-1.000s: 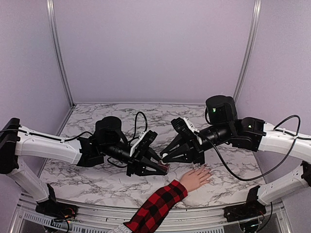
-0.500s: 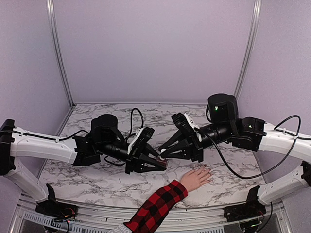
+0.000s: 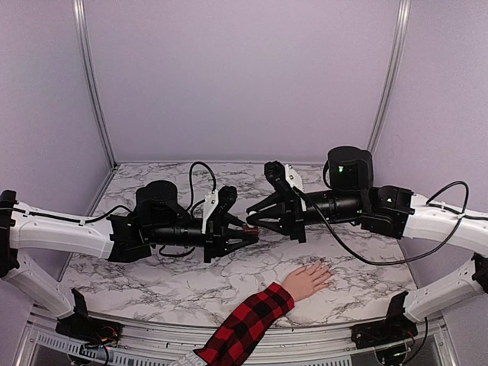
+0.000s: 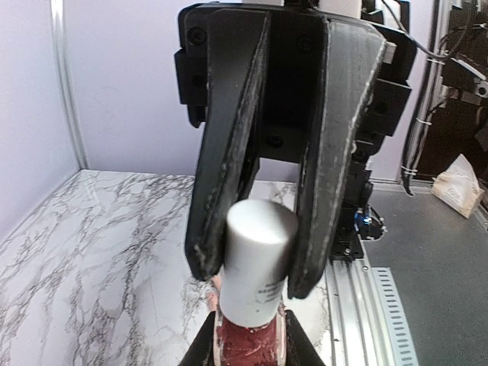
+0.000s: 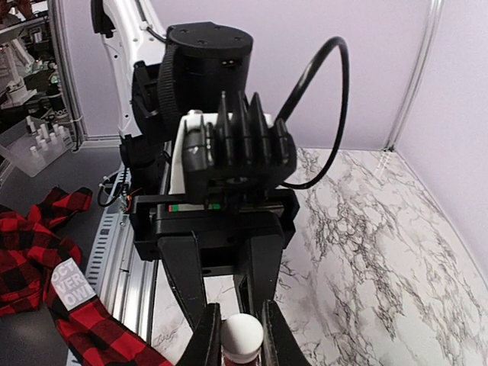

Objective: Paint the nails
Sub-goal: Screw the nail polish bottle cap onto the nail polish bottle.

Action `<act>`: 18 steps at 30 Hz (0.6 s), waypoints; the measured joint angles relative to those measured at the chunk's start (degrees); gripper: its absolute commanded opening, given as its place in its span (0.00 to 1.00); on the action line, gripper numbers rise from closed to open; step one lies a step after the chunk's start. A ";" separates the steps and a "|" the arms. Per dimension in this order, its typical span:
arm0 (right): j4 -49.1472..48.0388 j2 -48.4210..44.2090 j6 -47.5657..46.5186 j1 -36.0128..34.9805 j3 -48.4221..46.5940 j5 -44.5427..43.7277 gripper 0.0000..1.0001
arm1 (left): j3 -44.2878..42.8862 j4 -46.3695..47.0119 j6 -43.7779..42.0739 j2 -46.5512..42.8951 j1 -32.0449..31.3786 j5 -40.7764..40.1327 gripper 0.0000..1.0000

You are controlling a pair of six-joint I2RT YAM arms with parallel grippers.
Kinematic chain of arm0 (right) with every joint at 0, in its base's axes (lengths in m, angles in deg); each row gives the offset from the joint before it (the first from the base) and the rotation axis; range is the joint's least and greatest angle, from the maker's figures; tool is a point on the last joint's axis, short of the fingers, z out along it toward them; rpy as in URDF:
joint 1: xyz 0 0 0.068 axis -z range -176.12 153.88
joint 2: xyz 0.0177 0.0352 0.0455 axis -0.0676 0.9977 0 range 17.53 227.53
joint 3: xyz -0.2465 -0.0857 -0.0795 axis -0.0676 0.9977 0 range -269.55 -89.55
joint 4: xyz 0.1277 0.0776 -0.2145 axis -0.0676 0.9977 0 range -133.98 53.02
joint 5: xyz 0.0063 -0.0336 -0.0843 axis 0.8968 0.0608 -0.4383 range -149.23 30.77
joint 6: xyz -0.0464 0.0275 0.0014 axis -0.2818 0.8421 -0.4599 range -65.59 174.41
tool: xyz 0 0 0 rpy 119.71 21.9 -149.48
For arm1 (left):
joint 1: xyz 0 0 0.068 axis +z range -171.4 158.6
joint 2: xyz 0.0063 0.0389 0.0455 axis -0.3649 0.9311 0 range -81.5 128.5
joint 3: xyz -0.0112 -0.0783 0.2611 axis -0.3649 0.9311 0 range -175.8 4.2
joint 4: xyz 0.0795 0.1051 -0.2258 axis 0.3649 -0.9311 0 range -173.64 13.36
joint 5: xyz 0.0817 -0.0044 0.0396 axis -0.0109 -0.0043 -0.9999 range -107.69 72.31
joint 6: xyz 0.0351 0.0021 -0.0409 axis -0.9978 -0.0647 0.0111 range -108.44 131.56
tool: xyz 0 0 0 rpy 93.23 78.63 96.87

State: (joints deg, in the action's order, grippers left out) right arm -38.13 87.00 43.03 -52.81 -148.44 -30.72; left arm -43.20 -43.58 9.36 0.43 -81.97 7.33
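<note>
One: All the nails lie where?
Two: At the fingertips of the pale flesh-coloured hand, which lies flat on the marble desk near its front edge, fingers pointing up and to the right. In the overhead view the nails are too small to make out singly. A red-and-black plaid sleeve runs back from the wrist.
One: And the polish?
Two: The polish bottle is up in the air, behind and to the left of that hand and well apart from it. The robot's left hand is closed tight on the dark-red glass body.
One: What does the right hand have?
Two: Its fingers are clamped on the bottle's pale cap, one on each side. The two arms meet tip to tip over the middle of the desk, roughly level.
</note>
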 measured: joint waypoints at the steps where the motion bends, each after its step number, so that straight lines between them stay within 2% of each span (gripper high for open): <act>1: -0.55 0.31 0.59 0.11 0.00 -1.44 0.00 | 0.02 0.02 0.02 0.00 0.00 -2.03 0.00; 14: -6.47 7.17 9.46 1.16 0.02 -17.40 0.04 | -0.68 0.57 0.90 4.81 0.04 -23.65 0.00; 18: -7.50 9.16 11.82 1.36 0.02 -20.92 0.07 | -1.31 0.94 1.33 7.06 0.04 -27.30 0.00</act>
State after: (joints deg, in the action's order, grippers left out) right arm -45.63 96.16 54.85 -51.45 -148.42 -51.63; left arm -44.51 -42.64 10.70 7.49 -81.93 -19.97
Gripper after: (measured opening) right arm 0.147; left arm 0.204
